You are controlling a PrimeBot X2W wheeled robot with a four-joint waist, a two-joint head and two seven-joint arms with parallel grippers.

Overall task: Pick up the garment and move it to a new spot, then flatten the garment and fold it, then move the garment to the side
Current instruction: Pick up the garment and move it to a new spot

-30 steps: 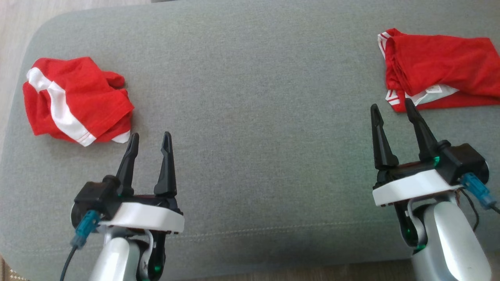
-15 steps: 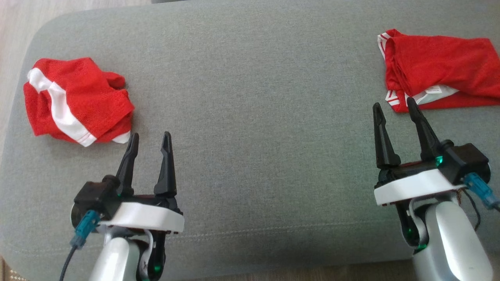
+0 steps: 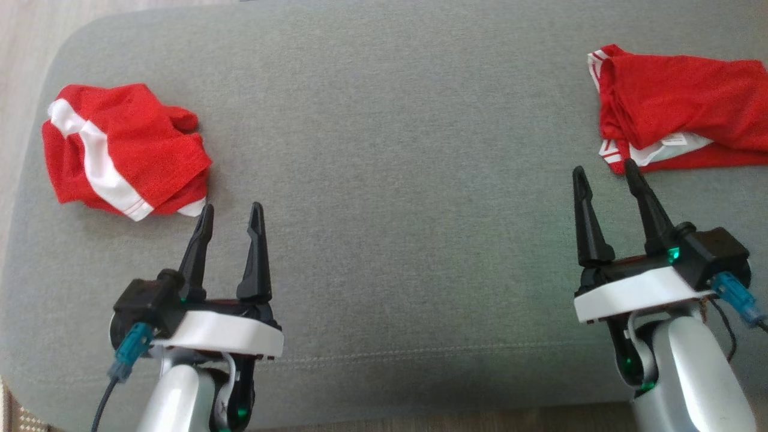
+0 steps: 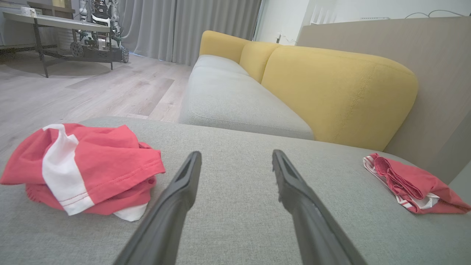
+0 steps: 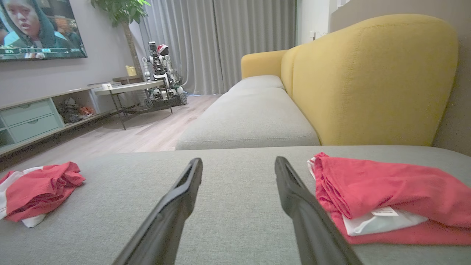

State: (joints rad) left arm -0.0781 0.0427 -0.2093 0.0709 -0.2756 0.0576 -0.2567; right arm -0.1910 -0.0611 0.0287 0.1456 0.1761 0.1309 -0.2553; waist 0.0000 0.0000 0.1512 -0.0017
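View nudged a bit, nothing really moved. Left hand (image 3: 231, 206), right hand (image 3: 603, 165) both wide, empty; crumpled garment (image 3: 123, 150) untouched, pickup not started.

Left garment (image 3: 123, 150) red with a broad white stripe; right garment (image 3: 678, 114) red, white trim and label. Ottoman (image 3: 390, 150) grey, sofa back (image 4: 331, 92) mustard yellow.

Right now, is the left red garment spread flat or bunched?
Bunched. The left garment lies in a rumpled heap on the grey cushion, its layers overlapping unevenly.
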